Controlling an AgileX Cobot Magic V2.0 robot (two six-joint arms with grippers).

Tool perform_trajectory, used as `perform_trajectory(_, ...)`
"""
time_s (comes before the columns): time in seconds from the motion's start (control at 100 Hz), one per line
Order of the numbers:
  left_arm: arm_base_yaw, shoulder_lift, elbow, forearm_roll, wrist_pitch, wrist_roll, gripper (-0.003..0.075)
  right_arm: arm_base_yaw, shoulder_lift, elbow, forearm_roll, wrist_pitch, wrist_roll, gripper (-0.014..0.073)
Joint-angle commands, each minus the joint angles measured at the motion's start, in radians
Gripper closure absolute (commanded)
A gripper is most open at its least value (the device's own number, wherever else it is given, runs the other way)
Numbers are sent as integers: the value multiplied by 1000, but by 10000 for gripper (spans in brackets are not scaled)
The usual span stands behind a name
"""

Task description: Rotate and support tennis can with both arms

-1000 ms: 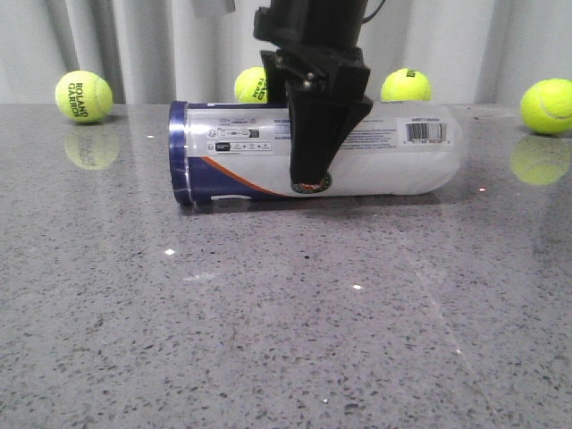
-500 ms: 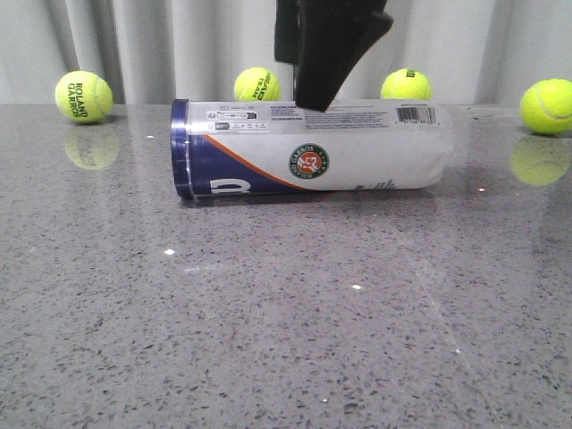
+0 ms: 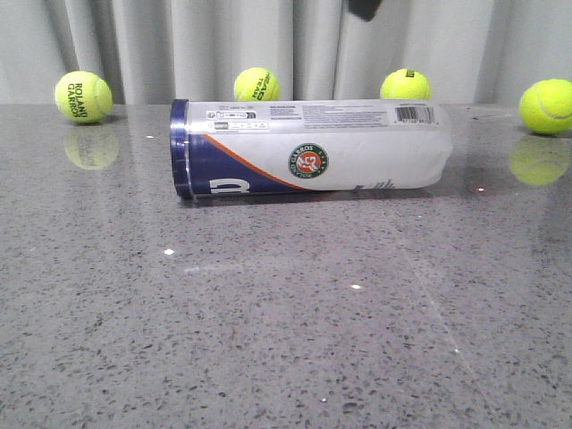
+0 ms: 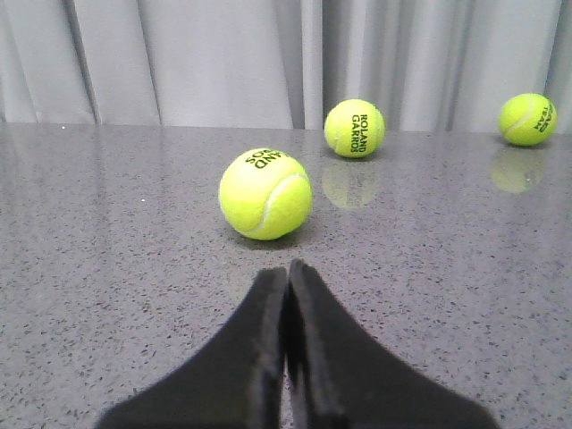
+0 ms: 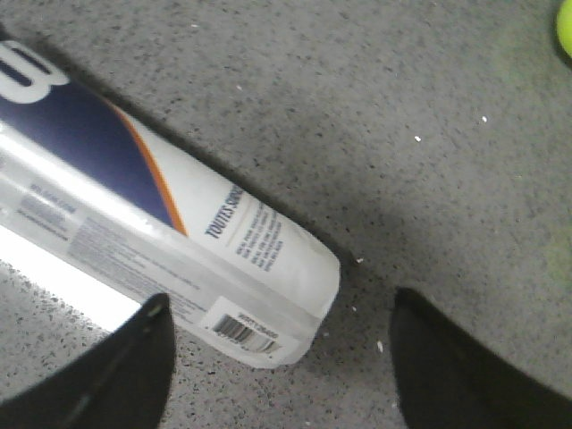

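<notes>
The tennis can [image 3: 313,150] lies on its side on the grey table, navy band to the left, round logo facing the camera, barcode at the top right. In the right wrist view the can [image 5: 152,232] lies below my right gripper [image 5: 281,308], which is open and empty high above the can's barcode end; only a dark tip of it [image 3: 364,9] shows at the top of the front view. My left gripper [image 4: 288,273] is shut and empty, low over the table, apart from a tennis ball [image 4: 265,194]; the can does not show in that view.
Tennis balls stand along the back of the table: one at far left [image 3: 83,96], two behind the can [image 3: 256,85] [image 3: 405,85], one at far right [image 3: 546,106]. A grey curtain [image 3: 223,45] hangs behind. The left wrist view shows two further balls [image 4: 354,128] [image 4: 526,119].
My right gripper has let go of the can and risen almost out of the front view. The can has rolled, so its logo now faces front and the barcode sits on top.
</notes>
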Motion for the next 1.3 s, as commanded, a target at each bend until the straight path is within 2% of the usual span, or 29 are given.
perform_trajectory(0.0, -7, -33, 45, -7, -75, -10, 740, -25, -83, -5, -30, 84, 74, 273)
perform_trajectory(0.06, -7, -33, 45, -7, -75, -10, 740, -41, -104, 14, -30, 84, 110, 385)
perform_trajectory(0.18, -7, -33, 45, -7, -75, -10, 740, -70, -161, 73, -30, 83, 179, 553)
perform_trajectory(0.32, -7, -33, 45, -7, -75, -10, 740, -74, -239, 168, -30, 72, 225, 659)
perform_trajectory(0.56, -7, -33, 45, -7, -75, -10, 740, -74, -439, 375, -30, -49, 299, 661)
perform_trajectory(0.89, -7, -33, 45, -7, -75, -10, 740, -74, -789, 672, -30, -291, 318, 661)
perform_trajectory(1.29, -7, -33, 45, -7, -75, -10, 740, -74, -1168, 954, -30, -463, 318, 661)
